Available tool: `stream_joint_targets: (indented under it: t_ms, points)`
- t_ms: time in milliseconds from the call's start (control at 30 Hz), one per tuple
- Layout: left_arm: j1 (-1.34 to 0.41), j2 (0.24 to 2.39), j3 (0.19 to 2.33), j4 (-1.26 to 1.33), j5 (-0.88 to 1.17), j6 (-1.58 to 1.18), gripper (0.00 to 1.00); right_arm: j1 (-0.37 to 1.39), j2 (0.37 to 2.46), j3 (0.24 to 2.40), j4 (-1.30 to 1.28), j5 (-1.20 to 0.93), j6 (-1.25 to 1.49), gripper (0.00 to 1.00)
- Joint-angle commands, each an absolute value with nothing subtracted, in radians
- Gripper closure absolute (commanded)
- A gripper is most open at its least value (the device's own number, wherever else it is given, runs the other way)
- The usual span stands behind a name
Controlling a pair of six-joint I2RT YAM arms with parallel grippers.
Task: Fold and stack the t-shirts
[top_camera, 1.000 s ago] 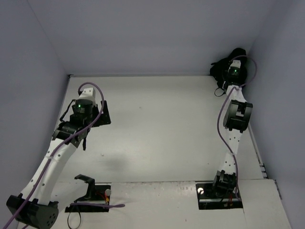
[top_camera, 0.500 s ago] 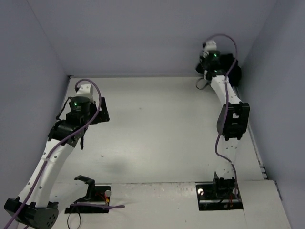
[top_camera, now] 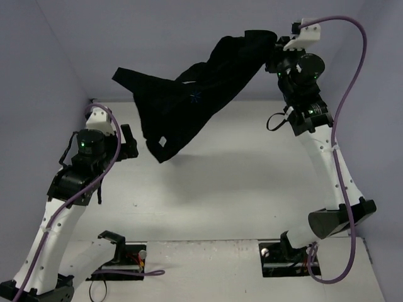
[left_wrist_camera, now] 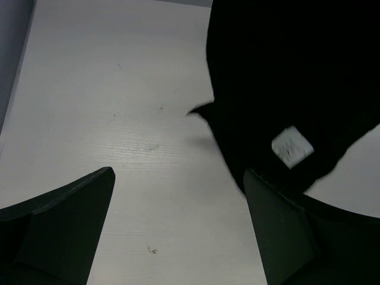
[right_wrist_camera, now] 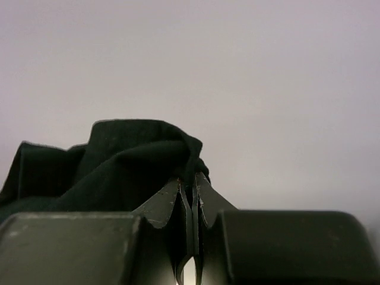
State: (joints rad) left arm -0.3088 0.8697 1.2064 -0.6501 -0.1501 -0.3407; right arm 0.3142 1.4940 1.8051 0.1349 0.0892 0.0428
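Observation:
The black t-shirt (top_camera: 208, 82) hangs in the air, bunched at its top right corner and draping down to the left, with a tiny blue mark (top_camera: 195, 96) on it and its lowest end well above the table. My right gripper (top_camera: 276, 58) is raised high at the back right and shut on the bunched cloth; the right wrist view shows the jaws (right_wrist_camera: 191, 181) pinching a fold of the t-shirt (right_wrist_camera: 119, 160). My left gripper (top_camera: 132, 142) is open and empty, just left of the shirt's lower end. In the left wrist view the left gripper (left_wrist_camera: 179, 175) is over bare table, with the t-shirt (left_wrist_camera: 285, 77) and its white label (left_wrist_camera: 292, 146) by the right finger.
The white table (top_camera: 239, 182) has pale blue-grey walls behind it and on both sides. The arm bases (top_camera: 119, 258) with purple cables (top_camera: 346, 207) stand at the near edge.

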Motion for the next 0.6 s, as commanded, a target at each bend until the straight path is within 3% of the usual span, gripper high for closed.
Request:
stream_joint_targets:
  t_ms: [0, 200, 300, 433, 567]
  points:
    - [-0.316, 0.871, 1.198, -0.620, -0.153, -0.304, 0.11, 0.319, 1.400, 1.542, 0.175, 0.247, 0.195, 1.00]
    - [-0.316, 0.939, 1.106, -0.608, -0.129, -0.311, 0.11, 0.320, 1.367, 1.118, 0.150, 0.347, 0.461, 0.97]
    - [-0.316, 0.993, 1.061, -0.581, -0.093, -0.321, 0.11, 0.318, 1.425, 1.025, 0.103, 0.356, 0.522, 0.79]
    - [-0.334, 1.042, 1.028, -0.523, 0.060, -0.286, 0.11, 0.305, 1.556, 1.094, -0.067, 0.361, 0.481, 0.57]
    - [-0.482, 1.135, 1.063, -0.516, 0.134, -0.206, 0.11, 0.261, 1.543, 1.113, -0.127, 0.316, 0.437, 0.44]
